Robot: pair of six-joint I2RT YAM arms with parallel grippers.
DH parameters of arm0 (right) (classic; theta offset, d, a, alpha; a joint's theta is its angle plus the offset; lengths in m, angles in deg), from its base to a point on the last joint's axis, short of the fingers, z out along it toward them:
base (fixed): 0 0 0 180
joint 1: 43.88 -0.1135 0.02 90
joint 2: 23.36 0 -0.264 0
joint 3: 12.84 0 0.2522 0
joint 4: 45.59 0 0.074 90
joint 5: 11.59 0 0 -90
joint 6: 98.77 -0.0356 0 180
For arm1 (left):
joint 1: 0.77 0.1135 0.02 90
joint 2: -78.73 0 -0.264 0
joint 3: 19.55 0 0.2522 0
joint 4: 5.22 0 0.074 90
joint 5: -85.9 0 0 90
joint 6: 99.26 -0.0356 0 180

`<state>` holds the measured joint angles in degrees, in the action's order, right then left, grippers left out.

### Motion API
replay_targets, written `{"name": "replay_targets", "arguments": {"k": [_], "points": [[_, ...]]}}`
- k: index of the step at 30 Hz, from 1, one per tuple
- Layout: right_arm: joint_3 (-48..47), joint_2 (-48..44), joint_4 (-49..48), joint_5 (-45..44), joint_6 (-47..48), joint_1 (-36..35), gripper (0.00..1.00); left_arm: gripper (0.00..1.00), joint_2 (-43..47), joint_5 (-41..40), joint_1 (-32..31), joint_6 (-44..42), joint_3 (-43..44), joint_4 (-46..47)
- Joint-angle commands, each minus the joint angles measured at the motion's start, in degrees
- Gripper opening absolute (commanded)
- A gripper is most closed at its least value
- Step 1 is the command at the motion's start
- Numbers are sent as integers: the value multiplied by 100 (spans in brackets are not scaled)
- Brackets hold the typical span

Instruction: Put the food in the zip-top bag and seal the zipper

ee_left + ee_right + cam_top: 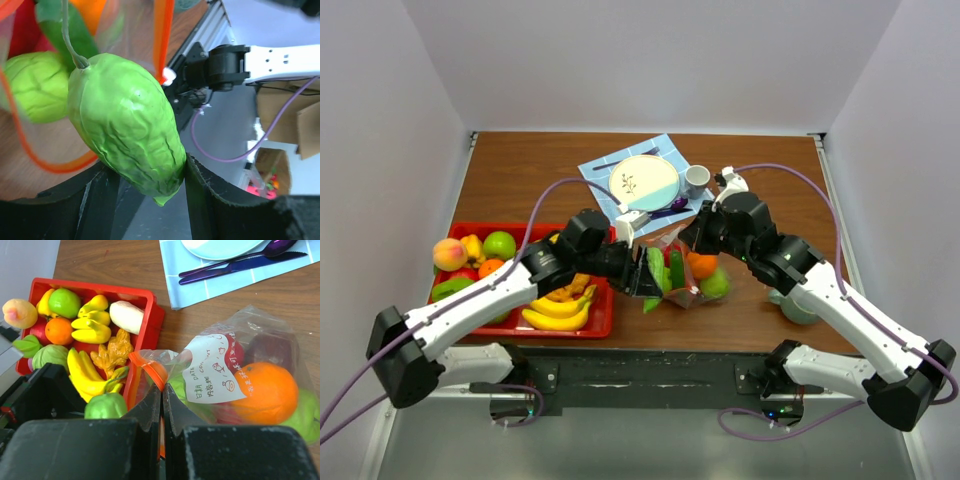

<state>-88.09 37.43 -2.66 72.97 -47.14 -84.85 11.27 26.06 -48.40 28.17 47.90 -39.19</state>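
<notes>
The zip-top bag (688, 272) lies at the table's front middle, holding an orange (262, 392), a cucumber (70, 30) and other green and red food. My left gripper (645, 275) is shut on a wrinkled green vegetable (125, 120) and holds it at the bag's open mouth; its stem end points inward. My right gripper (162, 390) is shut on the zipper (152, 370), the orange-red mouth strip, and holds it up. The white slider tab (169, 76) shows at one end of the strip. More food lies in a red tray (605, 322): a peach (448, 254), a green apple (499, 244) and bananas (558, 315).
A blue napkin (603, 170) with a plate (644, 180), purple cutlery (235, 262) and a small cup (696, 179) lies behind the bag. A grey round object (798, 308) sits under my right arm. The bag lies close to the table's front edge.
</notes>
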Motion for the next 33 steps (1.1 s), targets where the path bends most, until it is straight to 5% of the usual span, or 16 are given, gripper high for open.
{"name": "replay_targets", "arguments": {"k": [1,16,24,31,33], "points": [[-126,-208,-166,-72,-101,-16,0,7,-494,676,0,396,580,210],[-73,-331,-175,-11,-118,-16,0,3,-513,719,26,1143,387,43],[94,-639,-175,112,-285,-148,0,4,-909,738,641,2232,625,280],[208,-657,-245,192,-390,-359,0,17,-1181,738,712,2945,792,659],[217,-657,-262,157,-408,-411,0,32,-1261,624,712,2910,932,466]]}}
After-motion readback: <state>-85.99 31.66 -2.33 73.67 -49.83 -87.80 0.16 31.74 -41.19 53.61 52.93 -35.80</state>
